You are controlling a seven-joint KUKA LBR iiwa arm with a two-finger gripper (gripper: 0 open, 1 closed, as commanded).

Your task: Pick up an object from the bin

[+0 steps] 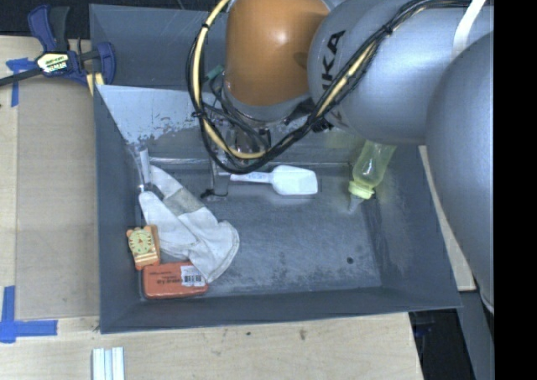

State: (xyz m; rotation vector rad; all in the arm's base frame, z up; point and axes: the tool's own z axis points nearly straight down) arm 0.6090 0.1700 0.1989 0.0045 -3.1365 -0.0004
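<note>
- Several loose things lie in the grey bin (252,290): a white plastic spoon (285,179) at the centre, a yellow-green bottle (369,167) to its right, and a crumpled white cloth (191,234) at near left.
- The end effector (216,188) sits low at the spoon's handle end, beneath the orange cover (268,43). Whether it is apart or together cannot be told.
- The spoon is probably the nearest pick: centre on its thin handle, close squarely, then lift straight up.

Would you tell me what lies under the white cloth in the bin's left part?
The white cloth seems to overlap the top edge of the orange packet; a tan block sits beside it. Anything else beneath is covered.
</note>
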